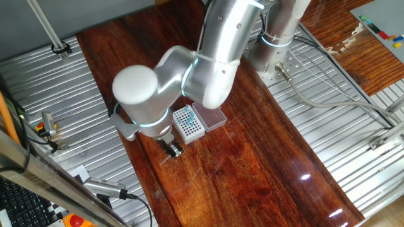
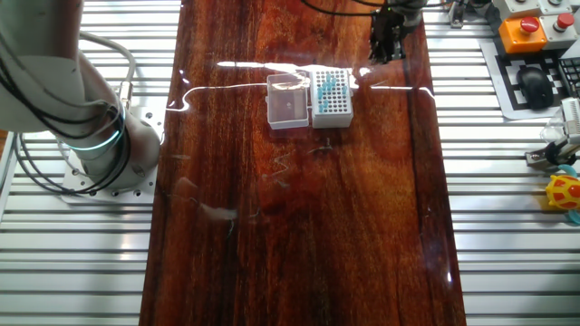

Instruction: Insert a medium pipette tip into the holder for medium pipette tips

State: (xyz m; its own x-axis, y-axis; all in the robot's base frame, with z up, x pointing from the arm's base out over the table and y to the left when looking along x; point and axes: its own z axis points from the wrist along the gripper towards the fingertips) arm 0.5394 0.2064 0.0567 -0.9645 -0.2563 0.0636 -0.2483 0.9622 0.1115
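The holder (image 1: 187, 121) is a small white square box with a grid of dark holes, some holding blue tips. Its clear pinkish lid (image 1: 212, 117) lies open beside it. Both show in the other fixed view, holder (image 2: 332, 98) and lid (image 2: 288, 101). My gripper (image 1: 172, 150) is low over the wooden table, just in front-left of the holder, and sits at the top edge of the other view (image 2: 388, 38). A thin pale sliver (image 1: 165, 160), likely the medium pipette tip, lies at its fingertips. The fingers are dark and small, so their gap is unclear.
The dark wooden table (image 1: 252, 170) has ribbed metal surfaces on both sides. The arm's base (image 2: 95, 145) with cables stands at the left. A keyboard, an orange stop button (image 2: 525, 27) and a yellow toy (image 2: 564, 193) lie off the wood to the right.
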